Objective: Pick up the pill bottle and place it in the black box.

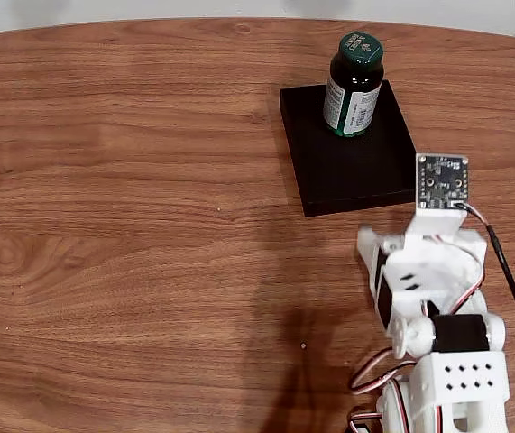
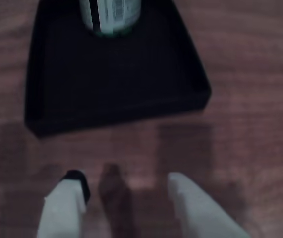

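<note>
While the pill bottle [image 1: 355,86] stood upright inside the black box [image 1: 347,167], it sat toward the box's far end in the fixed view, leaving most of the floor bare. The box lay on the wooden table [image 1: 122,225], near its far edge, with wide open wood to the left. In the blurred wrist view the bottle [image 2: 110,17] was cut off at the top edge. The gripper [image 2: 126,191] hung just short of the box's near wall [image 2: 116,111], fingers spread apart and empty.
</note>
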Controlling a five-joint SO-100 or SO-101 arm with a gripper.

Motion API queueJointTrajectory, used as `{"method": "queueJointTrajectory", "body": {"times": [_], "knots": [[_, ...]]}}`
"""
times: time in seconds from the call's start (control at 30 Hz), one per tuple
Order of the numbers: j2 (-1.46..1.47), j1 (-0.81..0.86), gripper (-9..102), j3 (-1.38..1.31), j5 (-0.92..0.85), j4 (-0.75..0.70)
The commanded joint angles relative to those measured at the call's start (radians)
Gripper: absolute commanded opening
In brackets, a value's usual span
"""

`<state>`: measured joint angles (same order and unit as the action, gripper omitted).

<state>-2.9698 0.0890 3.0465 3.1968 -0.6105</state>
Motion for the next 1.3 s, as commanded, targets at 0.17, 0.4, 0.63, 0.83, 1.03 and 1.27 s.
{"method": "queueJointTrajectory", "body": {"times": [0.17, 0.4, 0.63, 0.83, 1.03, 1.27], "knots": [[-0.181, -0.025, 0, -0.017, 0.058, -0.604], [-0.268, -0.023, 0, -0.017, 0.140, -0.839], [-0.279, -0.028, 1, -0.017, -0.064, -0.884], [-0.325, -0.041, 1, -0.017, -0.127, -0.891], [-0.360, -0.031, 1, -0.017, -0.187, -0.899], [-0.370, -0.041, 1, -0.017, -0.204, -0.902]]}}
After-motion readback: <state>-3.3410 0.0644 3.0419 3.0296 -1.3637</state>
